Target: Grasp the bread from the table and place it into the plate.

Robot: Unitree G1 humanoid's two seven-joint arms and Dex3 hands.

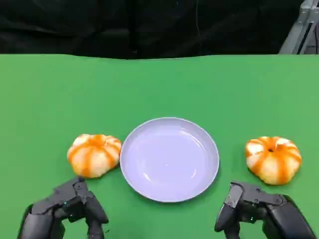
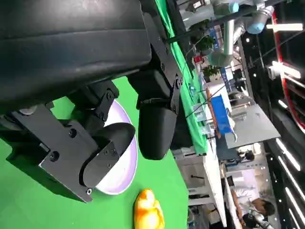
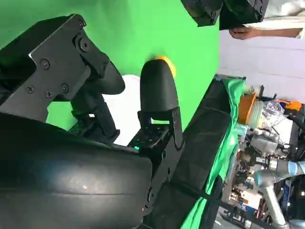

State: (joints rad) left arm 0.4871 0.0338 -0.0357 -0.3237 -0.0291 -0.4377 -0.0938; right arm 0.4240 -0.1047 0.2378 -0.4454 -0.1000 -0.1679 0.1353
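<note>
A green table (image 1: 159, 84) spreads beneath a humanoid robot's head camera, with a round lavender plate (image 1: 169, 159) set at its centre as the drop-off point for the bread. Two pumpkin-shaped buns, pale with orange stripes, flank the dish: the left bun (image 1: 94, 155) lies at 9 o'clock from the plate, just beside its rim, and the right bun (image 1: 273, 159) sits at 3 o'clock, clearly apart from the rim. The mirrored layout appears to give each arm its own bun to work with and a short sweep inward to the plate.

The left hand (image 1: 65, 209) hovers at roughly 7 o'clock from the plate, just short of the left bun, fingers curled and holding nothing. The right hand (image 1: 259, 211) hangs at about 5 o'clock, near the right bun, its fingers likewise curled and empty. Both sit low at the near edge, a ready posture that keeps the buns and the dish unobstructed.

Neither bun has been lifted, so the task seems to be at its start. The plate holds nothing yet. The left bun looks the easier first pick, being close to both hand and plate.

Past the table's edge, the right wrist view catches a person's hand (image 3: 245, 32).
</note>
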